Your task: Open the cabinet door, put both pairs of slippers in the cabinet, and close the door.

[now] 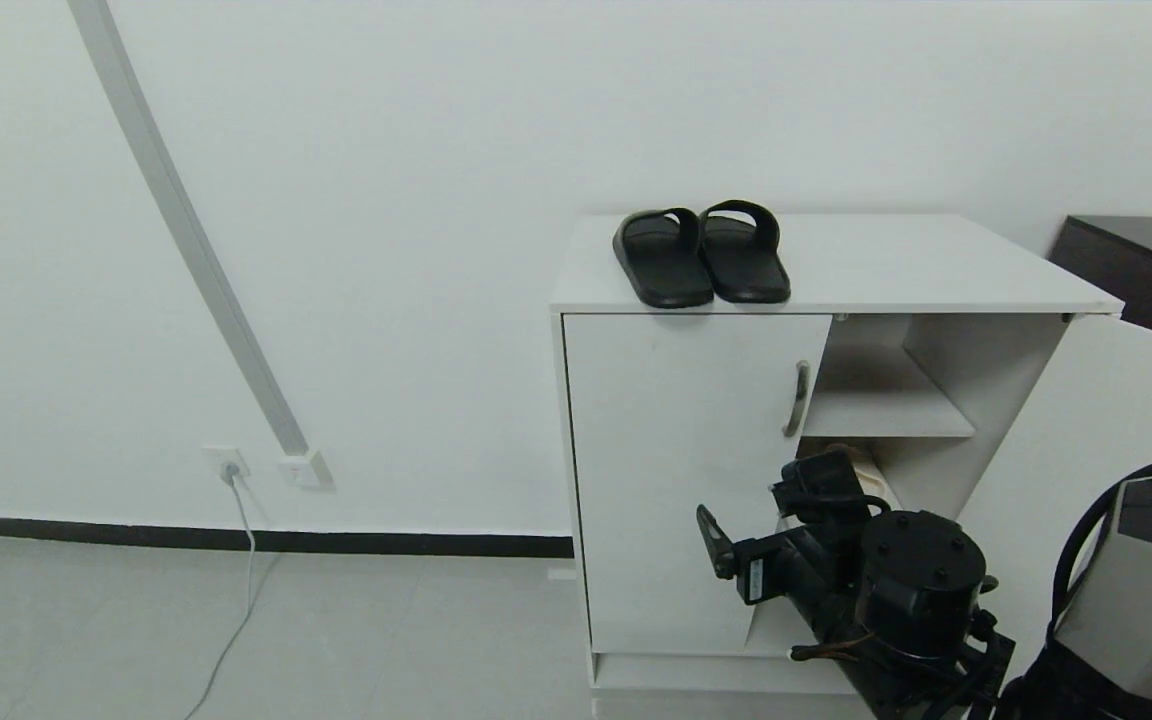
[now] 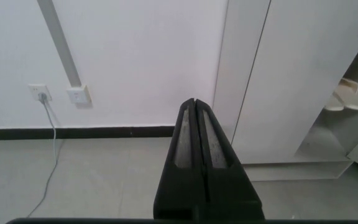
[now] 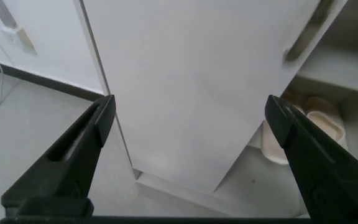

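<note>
A pair of black slippers (image 1: 701, 255) lies on top of the white cabinet (image 1: 886, 262). The cabinet's left door (image 1: 676, 470) is closed, with its handle (image 1: 798, 398) at the inner edge, and the right door (image 1: 1086, 450) is swung open. A pair of beige slippers (image 3: 309, 124) (image 2: 347, 96) lies in the lower compartment. My right gripper (image 1: 766, 510) (image 3: 190, 106) is open and holds nothing, low in front of the left door near its inner edge. My left gripper (image 2: 193, 137) is shut and empty, out over the floor to the left of the cabinet.
A bare shelf (image 1: 881, 410) divides the open compartment. A wall socket (image 1: 226, 465) with a cable (image 1: 236, 610) and a slanted cable duct (image 1: 186, 230) are on the wall at left. Dark furniture (image 1: 1146, 270) stands to the right. The tiled floor (image 1: 386, 640) left of the cabinet is free.
</note>
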You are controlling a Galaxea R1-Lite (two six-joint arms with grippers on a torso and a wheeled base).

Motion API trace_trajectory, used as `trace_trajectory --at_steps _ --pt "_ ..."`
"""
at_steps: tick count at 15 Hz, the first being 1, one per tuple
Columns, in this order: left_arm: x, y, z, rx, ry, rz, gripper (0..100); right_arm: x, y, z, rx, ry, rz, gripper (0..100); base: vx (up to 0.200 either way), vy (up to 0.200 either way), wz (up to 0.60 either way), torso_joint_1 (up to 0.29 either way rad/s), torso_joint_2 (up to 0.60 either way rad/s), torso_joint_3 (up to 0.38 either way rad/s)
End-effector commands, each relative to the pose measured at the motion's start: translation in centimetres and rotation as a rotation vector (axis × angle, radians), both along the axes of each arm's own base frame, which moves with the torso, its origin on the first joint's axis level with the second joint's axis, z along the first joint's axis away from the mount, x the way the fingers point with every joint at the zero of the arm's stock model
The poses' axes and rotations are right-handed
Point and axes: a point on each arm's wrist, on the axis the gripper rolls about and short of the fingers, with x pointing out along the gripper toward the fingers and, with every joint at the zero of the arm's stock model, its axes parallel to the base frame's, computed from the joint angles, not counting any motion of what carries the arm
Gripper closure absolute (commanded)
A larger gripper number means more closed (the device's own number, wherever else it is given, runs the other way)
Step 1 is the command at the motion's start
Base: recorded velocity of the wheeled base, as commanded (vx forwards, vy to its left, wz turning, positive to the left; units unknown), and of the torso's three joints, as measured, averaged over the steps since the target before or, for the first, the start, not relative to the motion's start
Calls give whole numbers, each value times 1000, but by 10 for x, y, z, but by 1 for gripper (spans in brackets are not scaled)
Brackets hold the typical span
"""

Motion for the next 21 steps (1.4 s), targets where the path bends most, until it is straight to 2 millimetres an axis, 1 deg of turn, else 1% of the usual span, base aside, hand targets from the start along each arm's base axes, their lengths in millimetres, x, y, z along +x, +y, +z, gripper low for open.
trace_trajectory --at_steps 1,8,16,19,21 --pt "0 0 0 0 1 0 100 -1 -1 0 2 -6 1 0 0 0 0 178 -500 -325" --pt "0 0 0 0 1 0 100 -1 -1 -1 -7 -6 5 0 0 0 0 205 -519 -313" --pt "0 0 0 0 1 0 100 -1 0 1 -1 -12 3 0 0 0 0 253 -575 -322" --pt "0 0 0 0 1 0 100 -1 0 1 9 -18 25 0 0 0 0 201 -427 -242" --pt "0 0 0 -1 1 0 100 -1 0 2 -5 -37 62 0 0 0 0 56 -107 -56"
